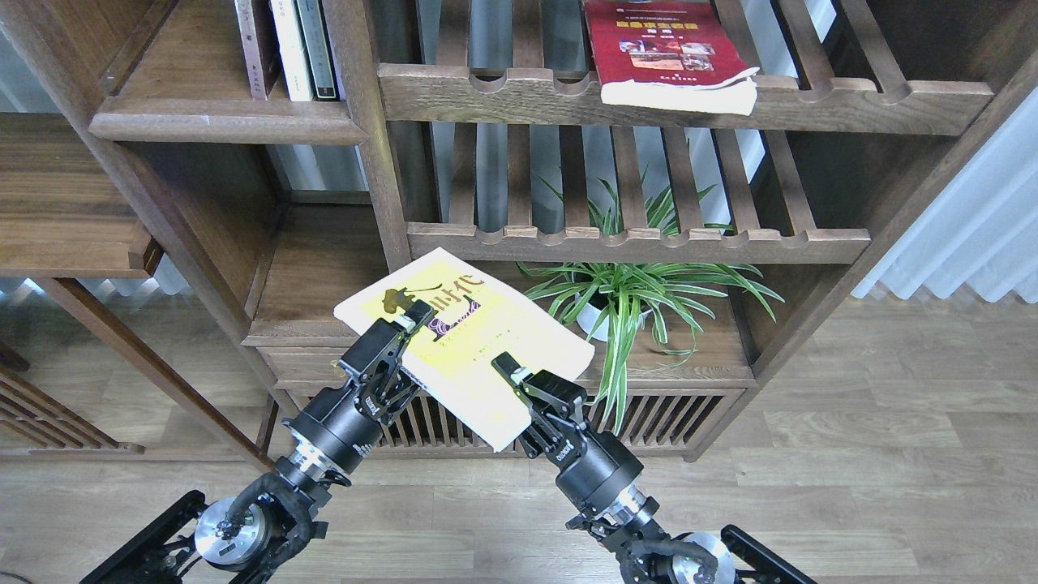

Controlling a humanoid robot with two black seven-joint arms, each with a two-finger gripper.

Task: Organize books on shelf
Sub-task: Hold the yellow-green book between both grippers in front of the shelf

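I hold the yellow-green book with a white margin [478, 341] flat and tilted in front of the low cabinet. My left gripper [408, 320] is shut on its left edge. My right gripper [509, 375] is shut on its near right edge. The red book with small photos [661, 49] lies on the upper slatted rack and overhangs its front rail. The solid dark wood shelf [219, 122] at the upper left holds three upright books [288, 49]; the leftmost has a dark maroon-brown spine.
A spider plant in a white pot [624, 300] stands on the cabinet top right of the held book. A lower slatted rack [632, 239] hangs just above the book. A solid lower shelf [316, 276] lies behind the book's left corner.
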